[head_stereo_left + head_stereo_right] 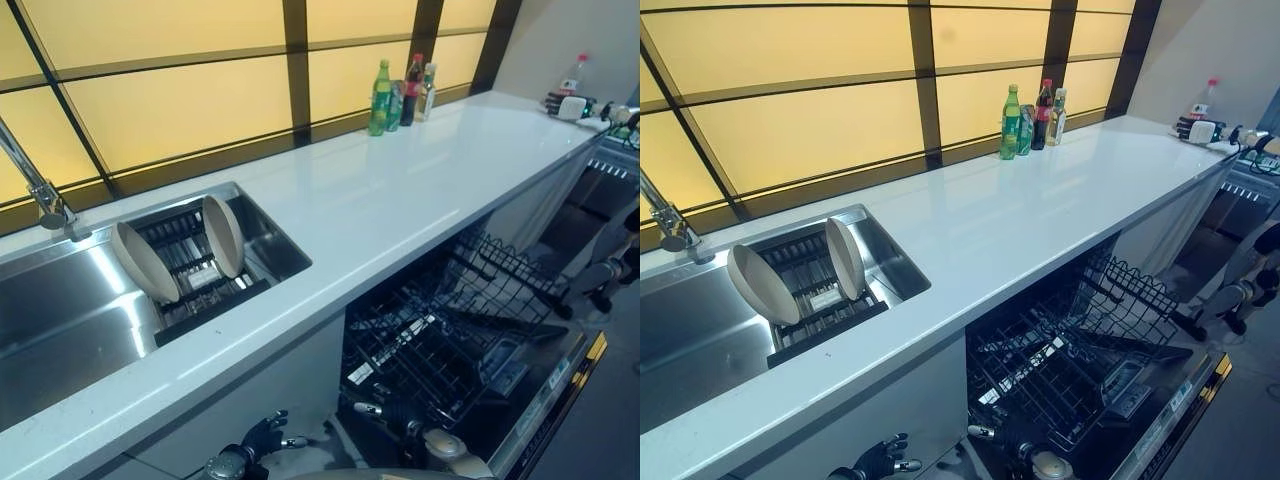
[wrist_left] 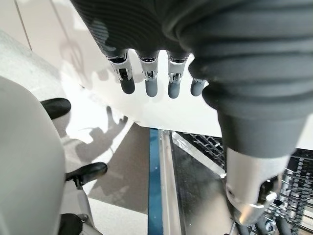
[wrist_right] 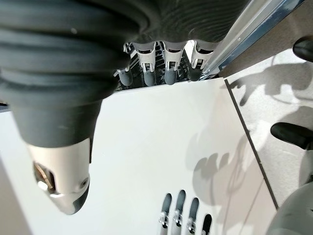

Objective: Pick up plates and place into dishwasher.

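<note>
Two beige plates stand on edge in a dark rack (image 1: 205,298) inside the steel sink (image 1: 60,320): one on the left (image 1: 143,262), one to its right (image 1: 223,235). Below the counter the dishwasher is open, its door (image 1: 545,400) lowered and its black wire rack (image 1: 440,330) pulled out. My left hand (image 1: 262,437) hangs low in front of the white cabinet, far below the plates. Its fingers (image 2: 146,83) are straight and hold nothing. My right hand (image 1: 385,410) hangs by the near end of the dishwasher rack, fingers (image 3: 161,71) relaxed and empty.
A long white counter (image 1: 400,190) runs to the right from the sink. A faucet (image 1: 35,185) stands at the sink's far left. Bottles (image 1: 400,95) stand at the back by the window. Small items (image 1: 575,105) sit at the counter's far end.
</note>
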Robot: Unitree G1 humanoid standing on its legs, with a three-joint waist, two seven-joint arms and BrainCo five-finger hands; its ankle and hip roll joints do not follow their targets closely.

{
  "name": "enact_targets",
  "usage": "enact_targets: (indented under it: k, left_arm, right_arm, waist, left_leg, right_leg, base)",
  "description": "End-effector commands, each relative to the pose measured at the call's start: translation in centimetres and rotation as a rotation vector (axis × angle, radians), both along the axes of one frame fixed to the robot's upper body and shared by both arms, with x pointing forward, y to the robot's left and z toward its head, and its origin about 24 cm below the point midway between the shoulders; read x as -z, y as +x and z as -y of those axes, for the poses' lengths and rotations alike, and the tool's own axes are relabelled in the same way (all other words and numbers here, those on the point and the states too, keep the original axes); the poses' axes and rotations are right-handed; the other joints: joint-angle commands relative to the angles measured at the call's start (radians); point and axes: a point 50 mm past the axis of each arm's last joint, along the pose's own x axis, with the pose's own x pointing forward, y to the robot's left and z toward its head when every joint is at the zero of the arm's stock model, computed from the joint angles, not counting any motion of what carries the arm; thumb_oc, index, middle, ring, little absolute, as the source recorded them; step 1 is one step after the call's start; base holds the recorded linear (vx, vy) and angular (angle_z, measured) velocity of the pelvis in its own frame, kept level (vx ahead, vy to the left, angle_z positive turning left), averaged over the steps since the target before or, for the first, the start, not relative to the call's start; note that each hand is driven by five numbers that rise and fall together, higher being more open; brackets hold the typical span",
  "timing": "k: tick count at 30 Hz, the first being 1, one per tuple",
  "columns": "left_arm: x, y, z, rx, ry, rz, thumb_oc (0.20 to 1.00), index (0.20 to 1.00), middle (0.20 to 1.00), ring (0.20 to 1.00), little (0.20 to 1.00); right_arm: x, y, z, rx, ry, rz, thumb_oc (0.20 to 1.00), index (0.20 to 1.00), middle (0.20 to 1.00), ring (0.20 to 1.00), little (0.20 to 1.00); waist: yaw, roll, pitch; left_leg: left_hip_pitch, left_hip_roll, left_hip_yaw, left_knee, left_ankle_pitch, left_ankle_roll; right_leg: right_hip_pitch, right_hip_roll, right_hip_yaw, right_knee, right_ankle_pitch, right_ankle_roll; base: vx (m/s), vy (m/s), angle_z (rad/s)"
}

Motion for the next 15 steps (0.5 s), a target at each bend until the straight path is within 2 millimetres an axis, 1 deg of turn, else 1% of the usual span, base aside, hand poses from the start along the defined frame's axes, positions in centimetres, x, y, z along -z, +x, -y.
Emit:
enact_targets:
  k: [1,4,7,11,13,15]
  left_arm:
    - [-1.8,4.1,1.6,0.037,-0.042,0.167,1.0,1.0,1.0,1.0,1.0]
    - [-2.0,4.4,1.7,0.015,-0.081,0.174,1.0,1.0,1.0,1.0,1.0]
    - [-2.3,4.6,1.8,0.037,-0.098,0.195,1.0,1.0,1.0,1.0,1.0]
    - [-3.5,5.5,2.1,0.08,-0.234,0.222,1.0,1.0,1.0,1.0,1.0]
    - [-5.1,6.4,2.3,0.154,-0.334,0.272,1.0,1.0,1.0,1.0,1.0]
    - [-7.3,7.0,2.5,0.323,-0.422,0.326,1.0,1.0,1.0,1.0,1.0]
  right_arm:
    - [-2.5,3.6,-0.8,-0.05,-0.001,0.175,1.0,1.0,1.0,1.0,1.0]
    - [-2.4,3.5,-0.8,-0.044,0.012,0.167,1.0,1.0,1.0,1.0,1.0]
    - [-2.3,3.3,-0.7,-0.058,0.018,0.154,1.0,1.0,1.0,1.0,1.0]
    - [-2.6,3.4,-0.6,-0.084,0.053,0.149,1.0,1.0,1.0,1.0,1.0]
    - [-2.8,3.4,-0.1,-0.085,0.05,0.142,1.0,1.0,1.0,1.0,1.0]
    - [-3.2,3.6,0.7,-0.065,0.056,0.14,1.0,1.0,1.0,1.0,1.0]
  waist:
    - [0.005,-0.007,0.083]
    - [0.007,-0.008,0.082]
    - [0.009,-0.007,0.083]
    - [0.011,-0.004,0.092]
    - [0.014,0.003,0.098]
    - [0.016,0.014,0.102]
  left_leg:
    - [0.001,-0.064,0.017,0.009,-0.058,0.049]
    - [0.002,-0.063,0.014,0.009,-0.059,0.048]
    - [0.002,-0.063,0.014,0.009,-0.059,0.047]
    - [0.0,-0.063,0.013,0.009,-0.057,0.044]
    - [-0.001,-0.063,0.009,0.009,-0.057,0.041]
    - [-0.004,-0.064,0.005,0.009,-0.055,0.039]
  right_leg:
    - [0.05,-0.02,-0.01,0.037,-0.099,0.057]
    - [0.055,-0.02,-0.012,0.034,-0.099,0.056]
    - [0.055,-0.021,-0.015,0.034,-0.1,0.056]
    - [0.054,-0.023,-0.022,0.034,-0.099,0.056]
    - [0.055,-0.025,-0.027,0.032,-0.099,0.056]
    - [0.053,-0.028,-0.031,0.03,-0.098,0.057]
  base:
    - [0.02,-0.007,0.06]
    - [0.02,-0.012,0.04]
    - [0.0,-0.001,0.01]
    - [0.0,0.002,0.03]
    - [0.0,0.017,0.04]
    - [-0.01,0.041,0.08]
